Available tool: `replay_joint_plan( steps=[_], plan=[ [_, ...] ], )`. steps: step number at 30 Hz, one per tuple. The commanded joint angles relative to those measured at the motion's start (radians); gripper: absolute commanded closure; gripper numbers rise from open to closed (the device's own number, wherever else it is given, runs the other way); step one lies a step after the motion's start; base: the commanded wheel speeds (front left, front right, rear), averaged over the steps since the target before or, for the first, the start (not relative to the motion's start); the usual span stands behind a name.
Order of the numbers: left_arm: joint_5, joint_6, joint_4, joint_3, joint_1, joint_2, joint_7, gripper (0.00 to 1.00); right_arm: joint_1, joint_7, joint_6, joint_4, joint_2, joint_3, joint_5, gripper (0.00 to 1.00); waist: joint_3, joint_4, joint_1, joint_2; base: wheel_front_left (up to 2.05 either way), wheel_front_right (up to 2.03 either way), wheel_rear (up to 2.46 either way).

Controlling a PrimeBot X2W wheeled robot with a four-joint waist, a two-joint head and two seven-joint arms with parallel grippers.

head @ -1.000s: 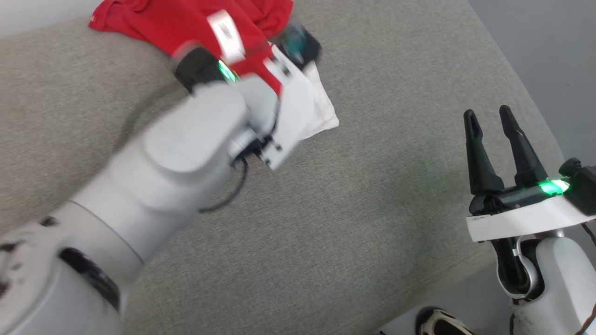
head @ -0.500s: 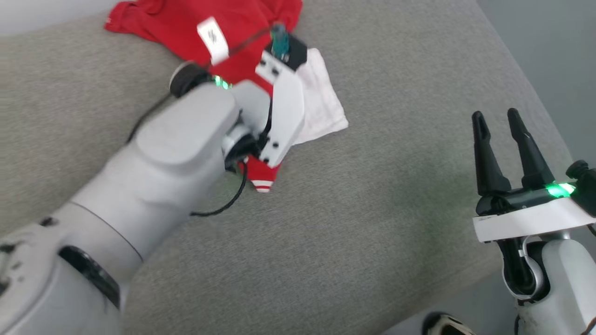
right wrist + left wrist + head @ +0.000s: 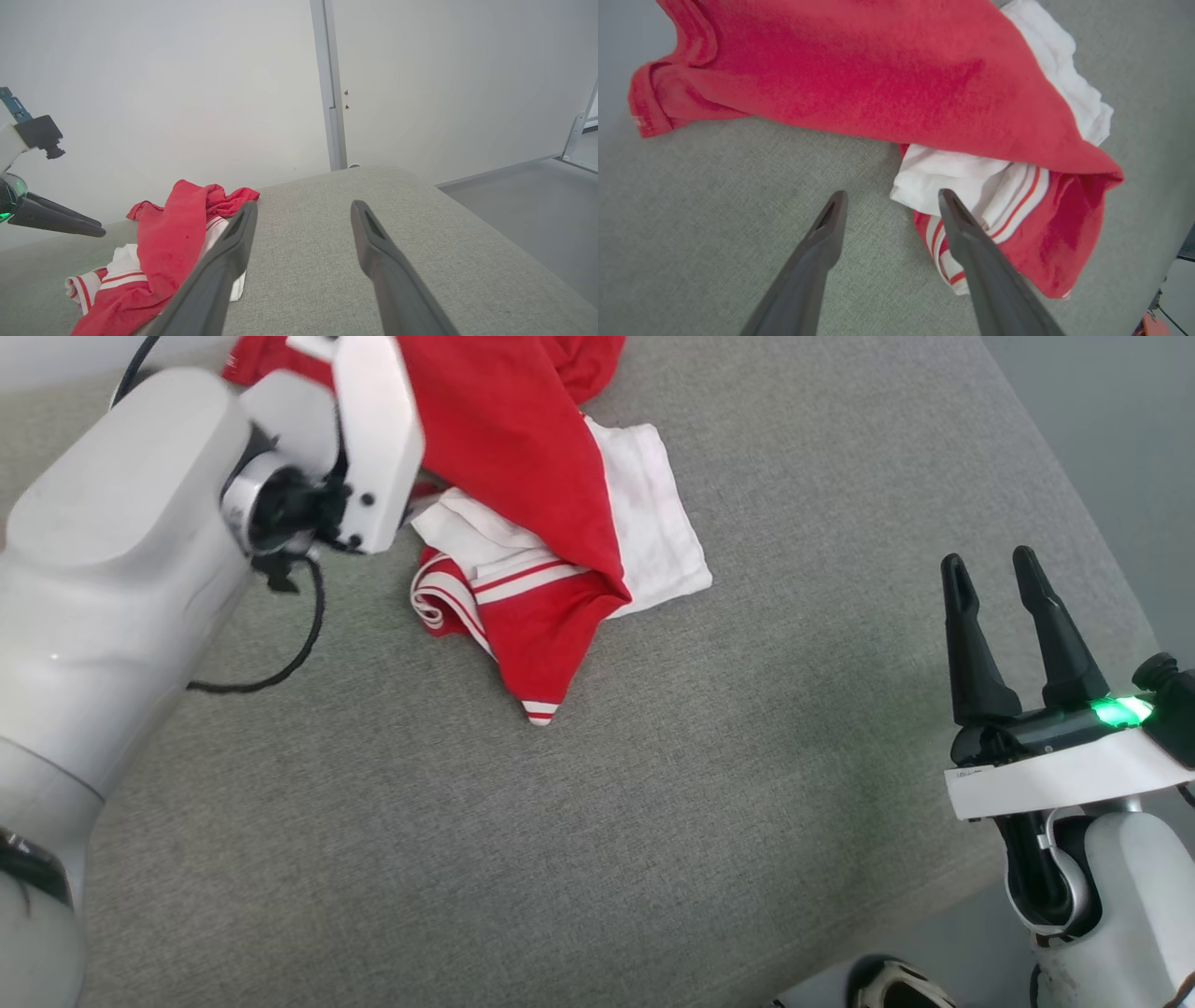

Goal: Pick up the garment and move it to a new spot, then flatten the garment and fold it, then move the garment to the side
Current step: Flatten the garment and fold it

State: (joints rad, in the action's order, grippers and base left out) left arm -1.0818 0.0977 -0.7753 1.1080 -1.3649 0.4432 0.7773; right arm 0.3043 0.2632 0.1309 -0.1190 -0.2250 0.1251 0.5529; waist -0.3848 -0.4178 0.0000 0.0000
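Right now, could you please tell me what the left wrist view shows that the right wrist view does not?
Left wrist view: the left end effector seen along its own fingers, jaws open and empty, near the white sleeve. Right wrist view: the right end effector, also open, plus the wall and the floor. Both: the garment crumpled on the grey cushion.

Left pincer parted (wide); right pincer parted likewise, pointing forward.

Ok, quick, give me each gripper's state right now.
Left gripper: open, holding nothing, at the edge of the garment.
Right gripper: open, empty, well apart from the garment.
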Motion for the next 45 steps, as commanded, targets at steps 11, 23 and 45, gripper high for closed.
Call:
replay_joint_plan(
  steps=[11, 23, 45],
  plan=[
    [-0.079, 0.008, -0.072, -0.036, 0.047, 0.01, 0.006, 0.05, 0.009, 0.002, 0.0, 0.009, 0.0, -0.019, 0.001, 0.0, -0.036, -0.024, 0.0, 0.0, 0.0, 0.0, 0.0],
    [-0.126, 0.025, -0.087, -0.063, 0.044, -0.023, -0.005, 0.68, 0.03, 0.002, 0.0, 0.008, -0.001, -0.011, 0.001, 0.0, -0.051, -0.02, 0.0, 0.0, 0.0, 0.0, 0.0],
    [-0.174, 0.028, -0.03, -0.133, 0.156, 0.124, -0.194, 1.0, -0.01, -0.013, 0.0, 0.003, -0.075, -0.034, -0.025, 0.0, 0.055, 0.158, 0.0, 0.0, 0.0, 0.0, 0.0]
  ],
)
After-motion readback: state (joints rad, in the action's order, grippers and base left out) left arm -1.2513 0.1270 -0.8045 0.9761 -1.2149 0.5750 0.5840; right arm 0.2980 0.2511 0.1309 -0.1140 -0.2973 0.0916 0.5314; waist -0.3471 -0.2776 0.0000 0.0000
